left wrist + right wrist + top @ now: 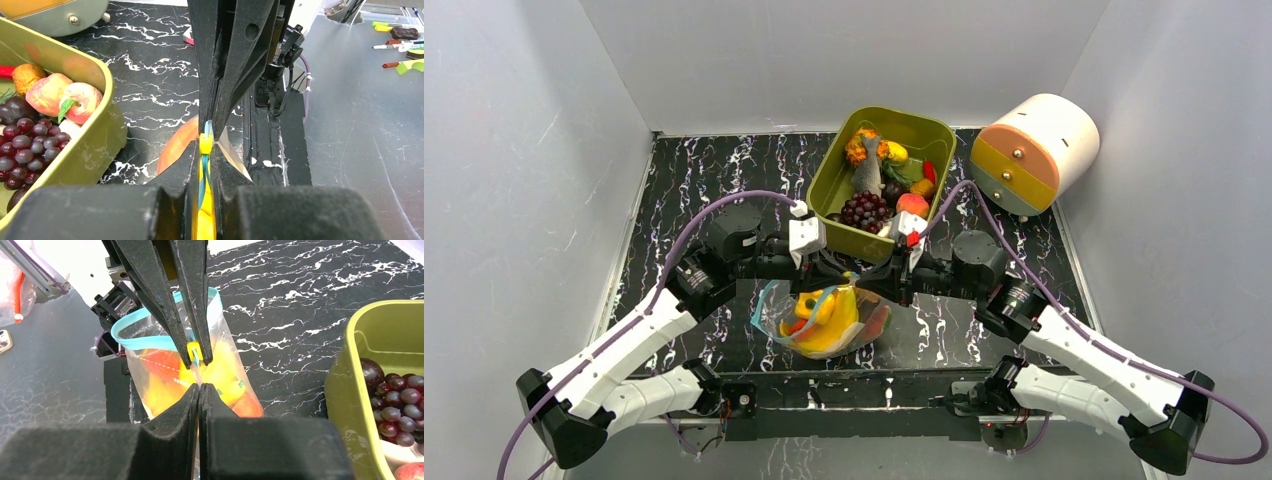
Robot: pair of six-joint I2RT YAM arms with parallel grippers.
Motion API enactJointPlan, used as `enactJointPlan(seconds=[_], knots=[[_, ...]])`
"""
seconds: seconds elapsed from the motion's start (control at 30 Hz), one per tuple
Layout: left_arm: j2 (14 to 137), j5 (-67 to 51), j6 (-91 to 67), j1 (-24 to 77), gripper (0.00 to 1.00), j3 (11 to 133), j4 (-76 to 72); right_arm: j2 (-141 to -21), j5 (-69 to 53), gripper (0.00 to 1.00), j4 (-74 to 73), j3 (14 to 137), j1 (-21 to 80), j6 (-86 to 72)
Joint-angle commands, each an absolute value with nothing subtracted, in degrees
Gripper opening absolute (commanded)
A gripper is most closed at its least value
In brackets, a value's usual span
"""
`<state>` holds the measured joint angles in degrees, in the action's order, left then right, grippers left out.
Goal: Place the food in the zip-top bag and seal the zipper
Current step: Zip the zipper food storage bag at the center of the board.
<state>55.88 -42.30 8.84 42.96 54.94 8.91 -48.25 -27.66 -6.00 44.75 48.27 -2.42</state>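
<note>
The clear zip-top bag (819,322) hangs between both grippers over the dark marble table, with yellow and orange-red food (832,318) inside. My left gripper (848,278) is shut on the teal zipper (204,170) right at its yellow slider (205,144). My right gripper (871,284) faces it, shut on the bag's edge just beyond the slider (194,351). In the right wrist view my gripper (200,388) pinches the clear plastic, and the teal rim (145,337) still forms an open loop behind the left gripper's fingers (165,305). In the left wrist view my gripper (205,150) clamps the strip.
The olive-green tub (836,165) stands just behind the grippers, holding grapes (864,210), a peach (912,203) and other toy foods. A white cylindrical drawer unit (1036,150) lies at the back right. Grey walls enclose the table on three sides.
</note>
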Motion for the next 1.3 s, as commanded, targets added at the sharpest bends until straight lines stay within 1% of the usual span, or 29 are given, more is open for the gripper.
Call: enactJointPlan(seconds=[0.0, 0.1, 0.23, 0.37, 0.43, 0.67, 0.7, 0.77, 0.83, 0.87, 0.9, 1.03, 1.17, 1.27], knots=[[55.6, -44.0, 9.3, 42.7, 0.00, 54.8, 8.6, -45.3, -25.1, 0.03, -2.2, 45.4, 48.1, -2.3], [56.2, -44.5, 9.6, 42.7, 0.00, 55.1, 8.2, -45.9, -25.2, 0.18, -2.0, 45.5, 48.1, -2.5], [57.2, -45.5, 9.7, 42.7, 0.00, 56.3, 8.8, -47.2, -26.4, 0.30, -2.5, 46.8, 48.0, -1.7], [57.0, -46.3, 9.6, 42.7, 0.00, 55.9, 8.1, -48.8, -29.0, 0.38, -2.2, 47.4, 48.1, -0.3], [57.1, -46.7, 10.1, 42.8, 0.00, 55.8, 8.4, -49.5, -29.5, 0.39, -2.2, 47.5, 48.1, 0.2], [57.0, -48.1, 9.4, 42.8, 0.00, 56.3, 8.2, -50.2, -29.5, 0.39, -1.7, 47.3, 48.1, 1.3], [56.9, -48.4, 9.4, 42.8, 0.00, 56.4, 8.4, -50.3, -29.4, 0.39, -1.6, 47.3, 48.1, 1.7], [56.9, -48.9, 9.3, 42.8, 0.00, 56.6, 8.6, -50.5, -28.7, 0.34, -1.3, 47.4, 48.1, 2.0], [56.8, -49.1, 9.2, 42.8, 0.00, 56.6, 8.8, -50.5, -28.2, 0.19, -1.5, 47.6, 48.1, 2.3], [56.7, -48.8, 9.2, 42.8, 0.00, 56.6, 9.1, -50.4, -27.6, 0.07, -1.6, 47.7, 48.0, 2.4], [56.6, -48.5, 9.2, 42.8, 0.00, 56.6, 9.4, -50.3, -27.1, 0.00, -1.8, 47.9, 48.1, 2.4], [56.0, -46.1, 9.3, 42.8, 0.00, 56.4, 11.3, -49.1, -23.6, 0.00, -2.3, 48.0, 48.1, 1.1], [55.2, -44.9, 9.6, 42.8, 0.07, 55.8, 13.2, -47.9, -25.1, 0.00, -1.3, 46.8, 48.1, 1.2], [54.6, -43.6, 9.2, 42.8, 0.08, 55.4, 13.4, -48.2, -26.3, 0.00, -1.2, 46.4, 48.1, 1.2]])
